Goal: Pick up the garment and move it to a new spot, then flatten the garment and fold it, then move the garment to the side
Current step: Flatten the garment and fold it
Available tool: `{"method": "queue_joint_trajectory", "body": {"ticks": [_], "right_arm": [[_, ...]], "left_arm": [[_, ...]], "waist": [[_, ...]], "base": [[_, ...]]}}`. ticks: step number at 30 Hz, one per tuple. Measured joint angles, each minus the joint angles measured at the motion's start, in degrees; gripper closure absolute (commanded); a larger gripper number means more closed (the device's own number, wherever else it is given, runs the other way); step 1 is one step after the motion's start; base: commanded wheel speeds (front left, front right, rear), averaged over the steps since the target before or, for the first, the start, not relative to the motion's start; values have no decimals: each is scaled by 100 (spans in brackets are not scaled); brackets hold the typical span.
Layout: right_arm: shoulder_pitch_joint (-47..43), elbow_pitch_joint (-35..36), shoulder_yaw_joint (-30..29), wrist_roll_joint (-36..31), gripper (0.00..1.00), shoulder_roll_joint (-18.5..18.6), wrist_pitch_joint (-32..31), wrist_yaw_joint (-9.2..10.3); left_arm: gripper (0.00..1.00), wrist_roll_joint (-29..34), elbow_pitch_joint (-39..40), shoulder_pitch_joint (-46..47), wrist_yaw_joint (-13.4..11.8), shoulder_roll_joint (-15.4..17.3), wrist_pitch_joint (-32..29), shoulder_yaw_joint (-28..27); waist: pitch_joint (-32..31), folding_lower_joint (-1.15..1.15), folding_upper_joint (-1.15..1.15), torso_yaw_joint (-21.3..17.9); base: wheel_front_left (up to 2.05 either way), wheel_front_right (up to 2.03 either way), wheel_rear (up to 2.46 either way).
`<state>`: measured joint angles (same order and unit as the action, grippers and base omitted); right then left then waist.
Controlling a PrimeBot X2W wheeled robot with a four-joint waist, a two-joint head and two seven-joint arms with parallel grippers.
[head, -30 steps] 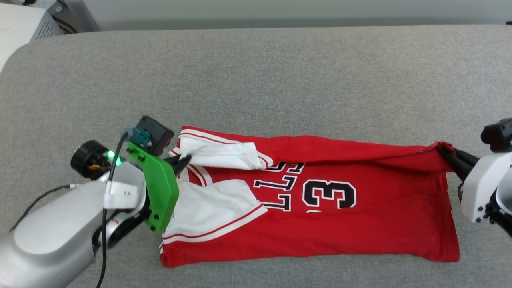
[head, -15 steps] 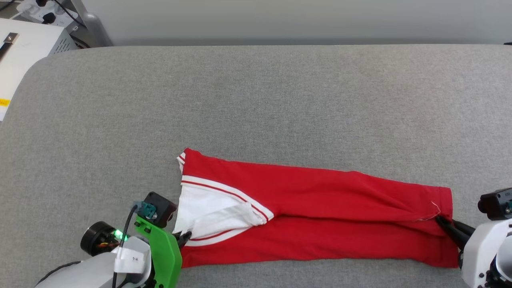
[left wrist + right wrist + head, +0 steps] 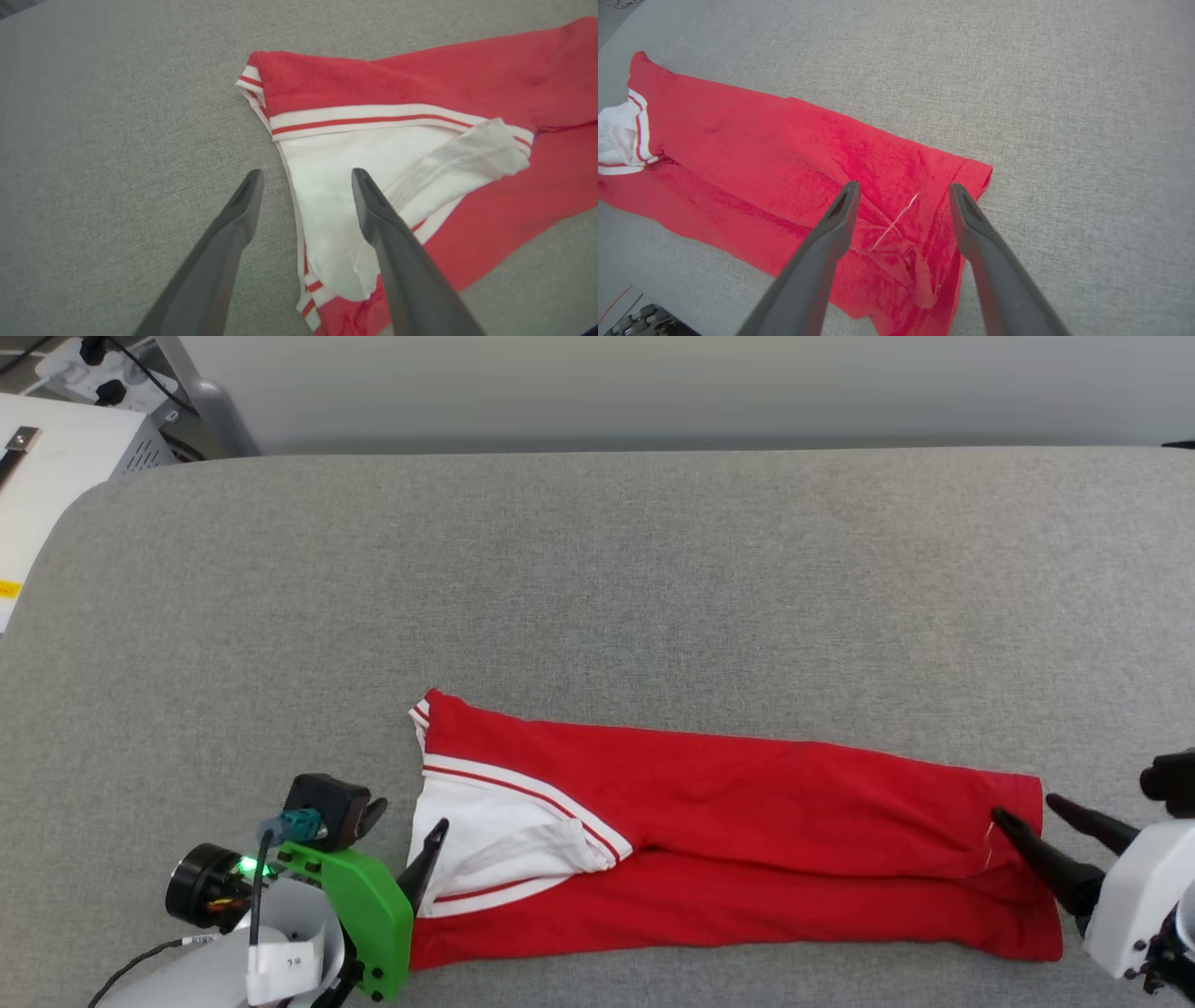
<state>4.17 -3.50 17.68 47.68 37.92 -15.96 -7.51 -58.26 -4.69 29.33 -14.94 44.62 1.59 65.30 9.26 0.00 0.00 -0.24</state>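
1. Two sets of long dark fingers, both spread wide, gripping nothing.
2. On the robot's left, the left gripper (image 3: 408, 817): one finger over a white sleeve (image 3: 495, 831) at the left end of the garment (image 3: 747, 803), the other over the bare grey padded surface (image 3: 597, 569) just beside it. Contact with the cloth impossible to tell.
3. On the robot's right, the right gripper (image 3: 1027, 807): fingers parted over the creased hem end, with a loose pale thread (image 3: 896, 217) on the red cloth between them.
4. Between the two, the garment itself: folded lengthwise into a long, narrow red band, lying flat near the front edge of the surface and running left to right. Sleeve edged in red-and-white striped trim, partly tucked under the upper red layer.
5. Behind the left fingers, a bright green bracket (image 3: 359, 915) on the wrist, with a small green light beside it.
6. Past the far left corner of the surface, a white box (image 3: 56, 476) with vent slots.
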Motion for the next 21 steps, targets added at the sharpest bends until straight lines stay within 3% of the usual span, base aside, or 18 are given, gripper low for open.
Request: {"method": "queue_joint_trajectory", "body": {"ticks": [6,13,21], "right_arm": [[-85,602,-756,300,0,286,-280,0],[-213,297,-1367,862,0,268,-1134,0],[-131,-289,-1177,840,0,-79,-1622,0]], "left_arm": [[0,257,115,-252,-712,-26,970,-404],[0,762,93,-465,-1363,-352,1306,-1185],[0,2029,281,-1084,-1573,-1012,1307,-2423]], "waist": [[-200,0,0,-7],[-166,0,0,99],[25,0,0,234]], "base": [[0,0,0],[0,0,0],[0,0,0]]}}
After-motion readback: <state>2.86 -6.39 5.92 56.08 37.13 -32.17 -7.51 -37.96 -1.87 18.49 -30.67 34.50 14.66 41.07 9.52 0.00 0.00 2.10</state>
